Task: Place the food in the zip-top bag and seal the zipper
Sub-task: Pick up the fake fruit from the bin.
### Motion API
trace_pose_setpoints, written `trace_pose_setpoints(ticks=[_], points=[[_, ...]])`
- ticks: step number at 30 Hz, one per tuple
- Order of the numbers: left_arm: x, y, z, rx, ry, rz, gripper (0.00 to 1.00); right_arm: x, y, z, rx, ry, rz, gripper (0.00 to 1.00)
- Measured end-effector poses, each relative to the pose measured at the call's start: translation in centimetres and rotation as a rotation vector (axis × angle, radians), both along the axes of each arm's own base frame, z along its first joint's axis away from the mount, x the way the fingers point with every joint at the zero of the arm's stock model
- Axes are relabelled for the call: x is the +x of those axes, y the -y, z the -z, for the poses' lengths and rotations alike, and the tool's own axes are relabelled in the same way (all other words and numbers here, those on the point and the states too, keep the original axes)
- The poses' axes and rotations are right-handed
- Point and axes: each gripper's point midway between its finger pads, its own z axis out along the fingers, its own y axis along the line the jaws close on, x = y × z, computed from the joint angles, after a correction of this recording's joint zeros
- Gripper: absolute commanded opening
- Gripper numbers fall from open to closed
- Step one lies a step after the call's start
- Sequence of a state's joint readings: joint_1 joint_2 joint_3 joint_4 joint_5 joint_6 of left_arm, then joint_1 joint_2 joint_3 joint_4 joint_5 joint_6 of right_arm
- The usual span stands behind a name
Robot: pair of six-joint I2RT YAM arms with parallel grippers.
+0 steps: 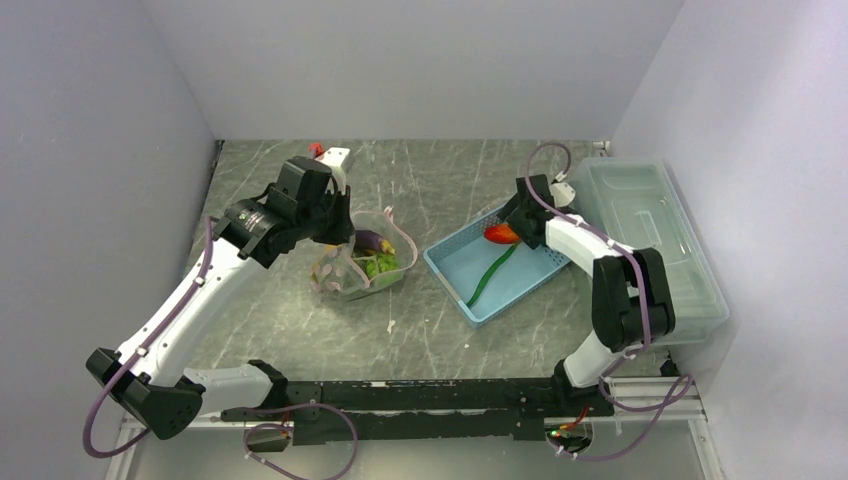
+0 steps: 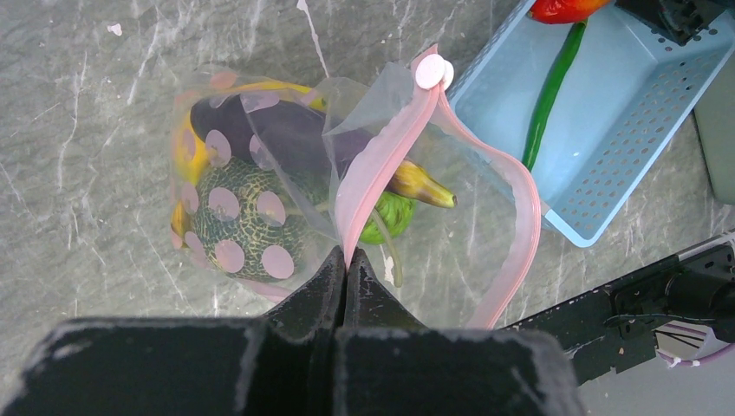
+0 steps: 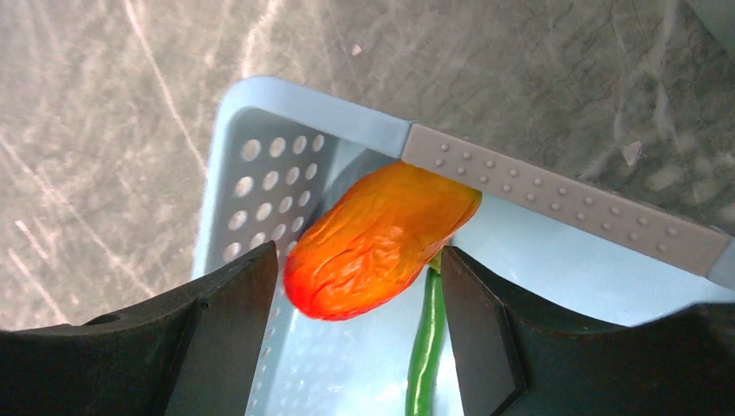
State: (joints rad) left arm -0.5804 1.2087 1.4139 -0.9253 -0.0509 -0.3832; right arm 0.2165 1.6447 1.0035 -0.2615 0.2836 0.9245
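Note:
The clear zip-top bag (image 1: 360, 265) lies left of centre, mouth held up. My left gripper (image 2: 347, 256) is shut on its pale-pink zipper strip (image 2: 520, 217). Inside the bag are the netted melon (image 2: 243, 221), dark eggplant (image 2: 286, 130), yellow banana (image 2: 420, 185) and a green vegetable (image 2: 390, 217). My right gripper (image 3: 360, 260) is open inside the light-blue basket (image 3: 260, 182), its jaws on either side of the orange-red mango-like fruit. The long green pod (image 3: 425, 364) lies beside the fruit. The left gripper (image 1: 345, 240) and right gripper (image 1: 505, 232) both show from above.
The basket (image 1: 530, 275) sits right of the bag on the grey marbled table. A large clear lidded box (image 1: 650, 230) stands along the right wall. A small red and white item (image 1: 325, 153) lies at the back behind the left arm.

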Motion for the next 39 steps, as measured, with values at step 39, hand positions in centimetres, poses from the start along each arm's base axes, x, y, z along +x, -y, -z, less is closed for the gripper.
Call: trace_pose_setpoints(ticks=[39], points=[[0.2,0.1,0.5,0.009,-0.016,0.000,0.00,0.7,-0.5,1.7,0.049,-0.015,0.002,0.36]])
